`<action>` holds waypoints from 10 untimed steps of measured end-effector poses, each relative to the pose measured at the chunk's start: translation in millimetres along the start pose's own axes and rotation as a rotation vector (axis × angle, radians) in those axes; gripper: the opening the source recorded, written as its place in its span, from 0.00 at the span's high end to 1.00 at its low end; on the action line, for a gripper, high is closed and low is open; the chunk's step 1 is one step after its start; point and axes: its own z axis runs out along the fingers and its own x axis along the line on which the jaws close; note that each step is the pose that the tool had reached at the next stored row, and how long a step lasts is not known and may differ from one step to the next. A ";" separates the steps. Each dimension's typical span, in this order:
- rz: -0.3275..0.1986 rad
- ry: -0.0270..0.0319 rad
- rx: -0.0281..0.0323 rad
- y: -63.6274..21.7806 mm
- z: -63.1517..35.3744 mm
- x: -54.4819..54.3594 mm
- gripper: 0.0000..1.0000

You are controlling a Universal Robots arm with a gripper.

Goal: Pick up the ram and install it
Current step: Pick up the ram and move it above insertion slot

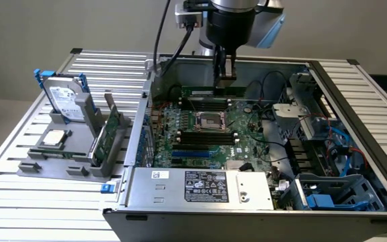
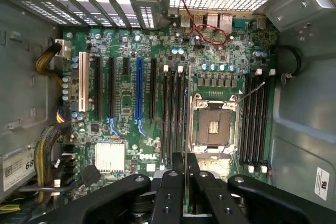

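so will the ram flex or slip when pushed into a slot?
Probably stiff: the ram sits straight in the gripper, no sag. Likely light: a thin narrow board. Gripped across a small patch only, it could pivot under an uneven push.

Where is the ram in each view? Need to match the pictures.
Exterior view: the ram sits level in the pincer, deep in the open computer case, beyond the CPU socket.
Wrist view: the ram shows edge-on as a thin strip between the pincer fingers, over the black memory slots.
Shared landmark: the CPU socket.
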 end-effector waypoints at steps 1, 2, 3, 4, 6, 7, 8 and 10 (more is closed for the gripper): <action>0.000 0.0001 0.0000 -0.1 1.8 -1.8 0.86; 0.000 0.0001 0.0000 -0.1 3.7 -3.4 0.86; 0.000 0.0000 -0.0001 -0.1 5.2 -4.2 0.86; 0.000 -0.0001 0.0000 -0.2 5.7 -4.3 0.86; 0.000 -0.0001 -0.0003 -0.2 5.7 -4.3 0.86; 0.000 -0.0001 -0.0003 -0.2 5.7 -4.3 0.86; 0.000 0.0000 -0.0003 -0.2 5.6 -4.3 0.86; 0.000 -0.0001 -0.0003 -0.2 5.7 -4.3 0.86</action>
